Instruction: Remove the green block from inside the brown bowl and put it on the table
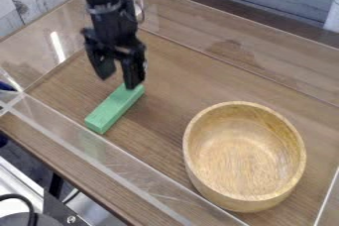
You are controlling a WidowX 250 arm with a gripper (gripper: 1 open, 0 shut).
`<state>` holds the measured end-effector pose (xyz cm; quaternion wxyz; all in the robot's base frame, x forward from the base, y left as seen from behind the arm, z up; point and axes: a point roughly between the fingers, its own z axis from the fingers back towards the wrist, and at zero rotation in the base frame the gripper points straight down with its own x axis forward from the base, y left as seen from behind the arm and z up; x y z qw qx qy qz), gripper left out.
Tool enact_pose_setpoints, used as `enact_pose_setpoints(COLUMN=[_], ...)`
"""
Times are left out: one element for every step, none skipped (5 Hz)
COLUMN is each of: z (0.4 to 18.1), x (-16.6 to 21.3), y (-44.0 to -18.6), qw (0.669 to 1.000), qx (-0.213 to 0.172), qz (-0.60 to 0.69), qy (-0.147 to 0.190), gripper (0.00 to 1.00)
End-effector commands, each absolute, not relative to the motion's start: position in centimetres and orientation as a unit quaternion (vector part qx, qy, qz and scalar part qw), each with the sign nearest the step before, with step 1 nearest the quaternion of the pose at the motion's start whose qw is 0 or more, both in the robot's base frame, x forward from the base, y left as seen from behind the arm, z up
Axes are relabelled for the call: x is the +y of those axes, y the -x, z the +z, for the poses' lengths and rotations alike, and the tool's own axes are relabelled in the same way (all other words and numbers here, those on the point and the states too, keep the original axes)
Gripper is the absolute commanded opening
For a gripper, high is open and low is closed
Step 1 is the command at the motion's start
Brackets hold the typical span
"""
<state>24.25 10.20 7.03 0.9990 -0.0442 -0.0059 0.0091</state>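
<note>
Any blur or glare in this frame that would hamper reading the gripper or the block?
Camera view: the gripper is motion-blurred, though its jaws read as open above the green block, which is sharp, as is the brown bowl. Pale reflections streak the acrylic wall and the table, covering neither.

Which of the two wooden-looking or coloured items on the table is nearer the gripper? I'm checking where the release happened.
The green block, lying flat just below the open gripper. The brown bowl sits empty, farther off to the right.
</note>
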Motion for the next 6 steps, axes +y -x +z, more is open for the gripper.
enact_pose_setpoints(z=[11.8,14.4,13.0,11.4,10.4,9.9], x=[9.6,8.4,9.0,9.1,9.5,9.7], y=[-26.1,-27.0,-25.8,-24.8,-24.1,-23.8], qw=[0.998,0.997,0.998,0.998,0.999,0.999], qx=[-0.059,-0.074,-0.061,-0.049,-0.044,-0.042], qz=[0.003,-0.001,-0.005,-0.008,-0.008,-0.007], qy=[0.03,0.03,0.028,0.028,0.027,0.026], gripper=[1.0,1.0,1.0,1.0,1.0,1.0])
